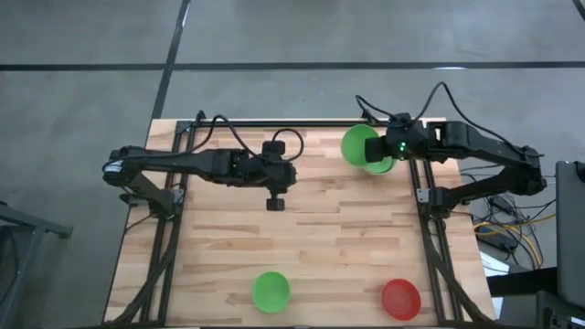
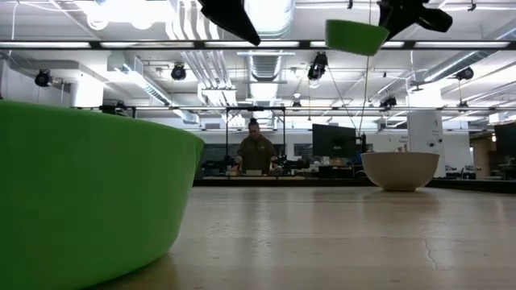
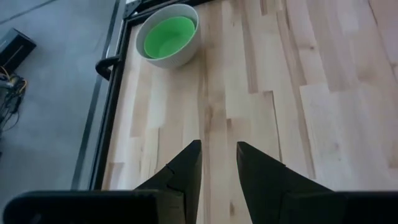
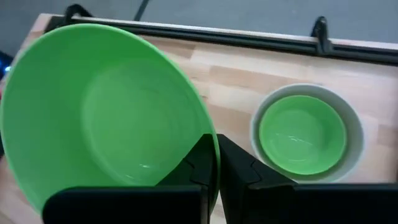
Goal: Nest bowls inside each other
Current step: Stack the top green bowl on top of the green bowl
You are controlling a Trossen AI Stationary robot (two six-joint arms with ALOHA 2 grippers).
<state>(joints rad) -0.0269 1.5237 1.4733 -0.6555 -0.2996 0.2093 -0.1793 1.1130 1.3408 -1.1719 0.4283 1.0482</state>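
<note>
My right gripper [image 4: 216, 146] is shut on a bright green bowl [image 4: 112, 112], held high over the table's far right part [image 1: 361, 146]. Just to its right on the table stands a pale grey-white bowl [image 4: 357, 134] with a second green bowl [image 4: 303, 134] nested inside it. A third green bowl [image 1: 271, 291] and a red bowl [image 1: 400, 298] rest on their bases near the front edge. My left gripper [image 3: 217, 162] hangs open above the table's middle [image 1: 276, 203], nothing between its fingers. My right gripper pinches the green bowl's rim [image 4: 202, 118], one finger inside the bowl and one outside its wall. The fingers come slanting down from the table's right side. The bowl is lifted clear of the table [image 2: 356, 36], slightly tilted, its opening upward.
Black frame rails run along the table's left and right sides [image 1: 430, 228] and far edge [image 4: 249, 38]. Bare wood lies between the far bowls and the two near bowls. A person sits at a desk in the room behind [image 2: 256, 153].
</note>
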